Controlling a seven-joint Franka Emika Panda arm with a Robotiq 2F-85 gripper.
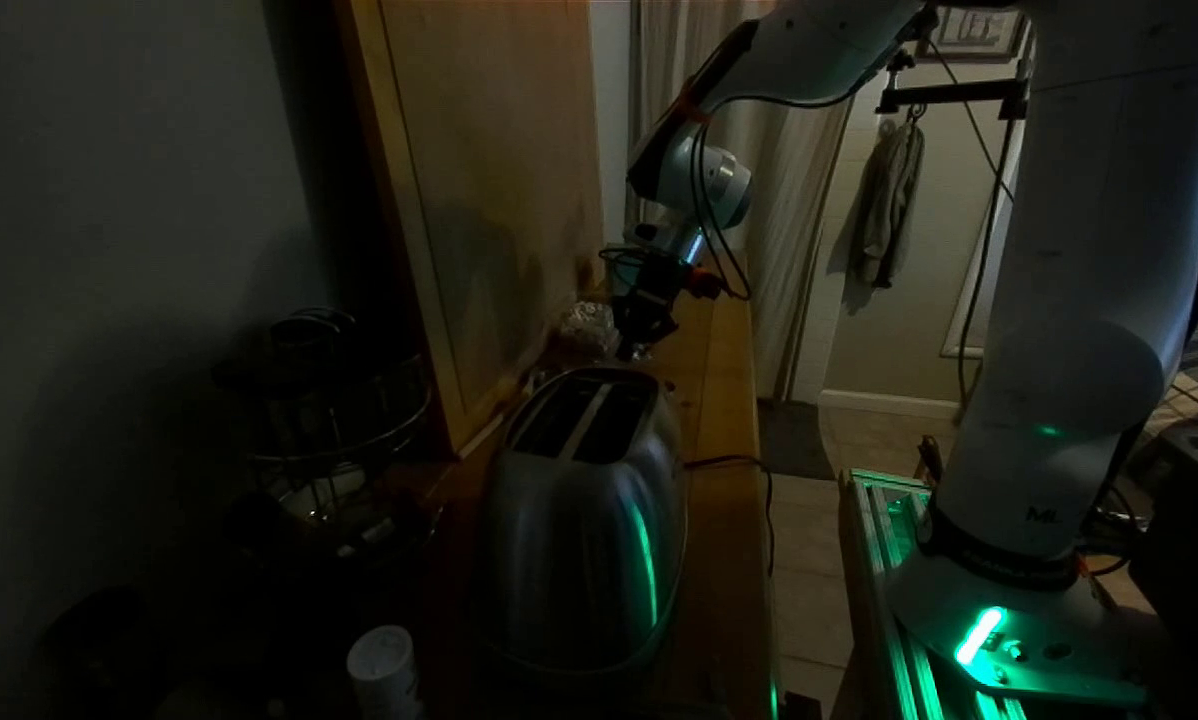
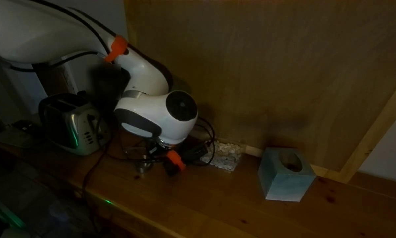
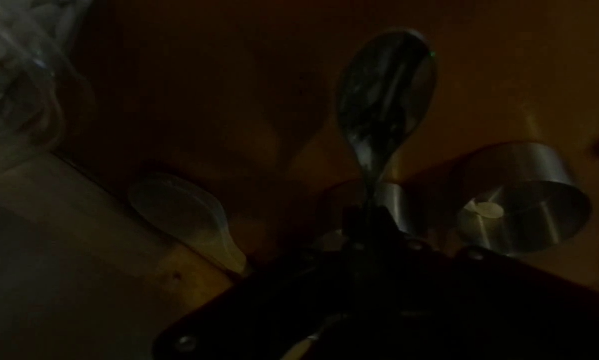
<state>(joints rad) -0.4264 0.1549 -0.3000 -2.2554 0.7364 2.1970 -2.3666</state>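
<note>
My gripper point(image 3: 369, 220) is shut on a metal spoon point(image 3: 387, 90) in the dark wrist view; the spoon's bowl points away from the fingertips, above the wooden counter. In an exterior view the gripper point(image 1: 644, 325) is low over the counter behind the toaster. A metal cup point(image 3: 524, 210) with a pale piece inside stands right of the fingers. Another metal cup point(image 3: 399, 205) is partly hidden behind them. A translucent, spoon-shaped thing point(image 3: 179, 202) lies to the left. A clear container of white pebble-like pieces point(image 3: 9, 70) is at upper left, also in an exterior view point(image 2: 226, 155).
A metal toaster point(image 1: 589, 530) stands on the counter in both exterior views point(image 2: 77, 127). A blue-white tissue box point(image 2: 287, 177) stands beyond the container. A wooden panel point(image 2: 267, 66) rises along the back. A wire rack point(image 1: 334, 440) and white cylinder point(image 1: 384, 665) are near the toaster. A cable point(image 2: 89, 175) hangs over the front edge.
</note>
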